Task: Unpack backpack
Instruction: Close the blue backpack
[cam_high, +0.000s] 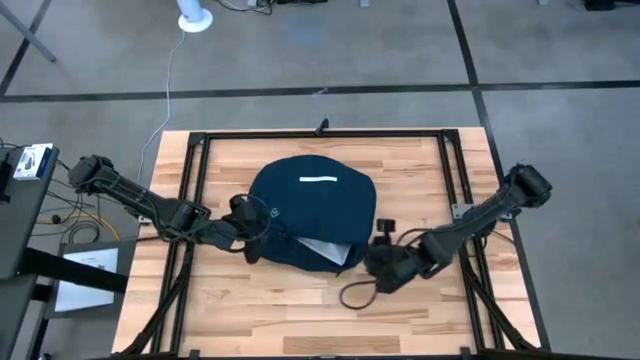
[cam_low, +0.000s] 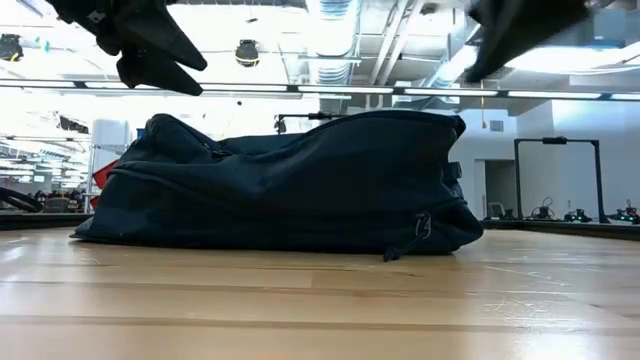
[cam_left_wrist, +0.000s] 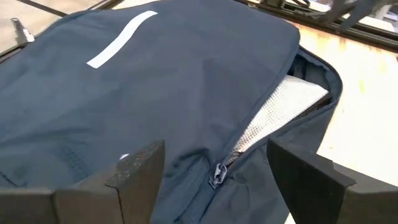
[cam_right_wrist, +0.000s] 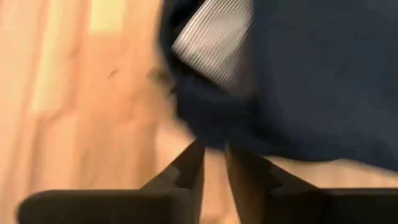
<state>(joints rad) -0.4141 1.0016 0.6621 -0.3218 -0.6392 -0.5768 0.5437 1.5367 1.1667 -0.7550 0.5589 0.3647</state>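
The dark navy backpack (cam_high: 310, 210) lies flat in the middle of the wooden table, white stripe (cam_high: 320, 180) up; it is also in the low view (cam_low: 280, 190). Its zip is partly undone along the near right side, and a grey-white ribbed thing (cam_left_wrist: 280, 106) shows in the gap. My left gripper (cam_left_wrist: 214, 180) is open at the backpack's left side, its fingers standing on either side of the zip pull (cam_left_wrist: 217, 174). My right gripper (cam_right_wrist: 214, 162) is shut at the backpack's near right corner (cam_high: 350, 262), just below the opening. My left gripper comes at the backpack level from the table's left, its fingers (cam_left_wrist: 137, 168) astride the zip line; I cannot tell whether they touch the fabric. My right gripper's shut fingertips (cam_right_wrist: 196, 155) reach the backpack's lower edge (cam_right_wrist: 211, 134); whether they touch it I cannot tell.
Black frame rails (cam_high: 190, 200) run along the table's left, right and far sides. A dark cord loop (cam_high: 352, 292) lies near my right gripper. Bare wood (cam_high: 270, 310) stretches along the near edge.
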